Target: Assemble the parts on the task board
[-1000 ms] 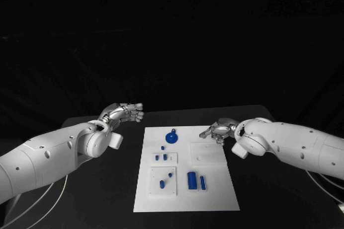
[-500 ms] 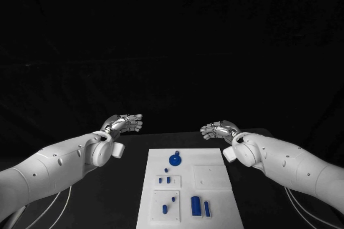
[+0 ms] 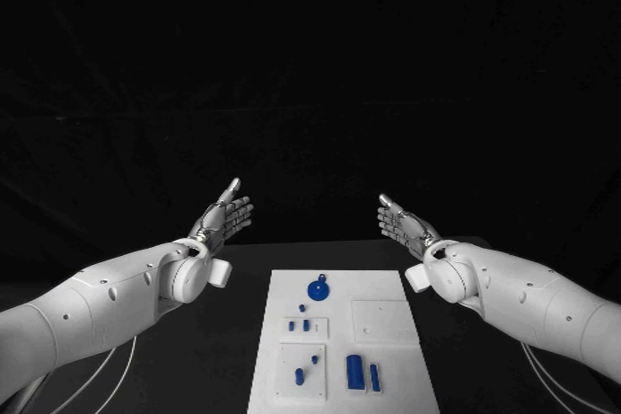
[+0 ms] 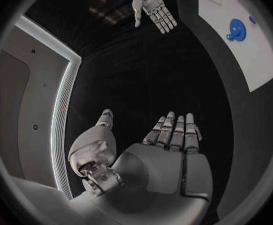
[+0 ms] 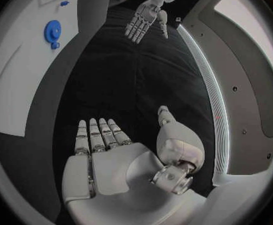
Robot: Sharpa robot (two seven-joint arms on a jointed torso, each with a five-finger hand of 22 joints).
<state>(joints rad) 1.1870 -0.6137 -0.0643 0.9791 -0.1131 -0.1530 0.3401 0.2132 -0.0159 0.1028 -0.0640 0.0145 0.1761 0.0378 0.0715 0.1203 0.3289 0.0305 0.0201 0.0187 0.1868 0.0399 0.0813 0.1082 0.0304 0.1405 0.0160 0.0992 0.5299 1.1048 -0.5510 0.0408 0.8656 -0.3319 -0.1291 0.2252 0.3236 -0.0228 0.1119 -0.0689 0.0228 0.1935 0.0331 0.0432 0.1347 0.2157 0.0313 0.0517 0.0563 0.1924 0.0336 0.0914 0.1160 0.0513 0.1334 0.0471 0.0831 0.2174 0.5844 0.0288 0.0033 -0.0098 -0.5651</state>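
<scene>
Left hand: your left hand [image 3: 223, 219] is holding nothing, fingers stretched out straight and slightly apart, palm facing inward; it is hanging beyond the far edge of the board, off to that hand's side.
Right hand: your right hand [image 3: 404, 224] is mirroring it, fingers extended and apart, gripping nothing, palm turned toward the left hand.
Board: the board [image 3: 405, 378] is lying between and nearer than both hands, well apart from each.
Disc part: a round blue part [image 3: 317, 290] is sitting at the board's far end, the piece closest to both hands, touched by neither.
Other parts: small pegs [image 3: 301, 325] are standing and two blocks [image 3: 360, 373] are lying flat further back toward you.
</scene>
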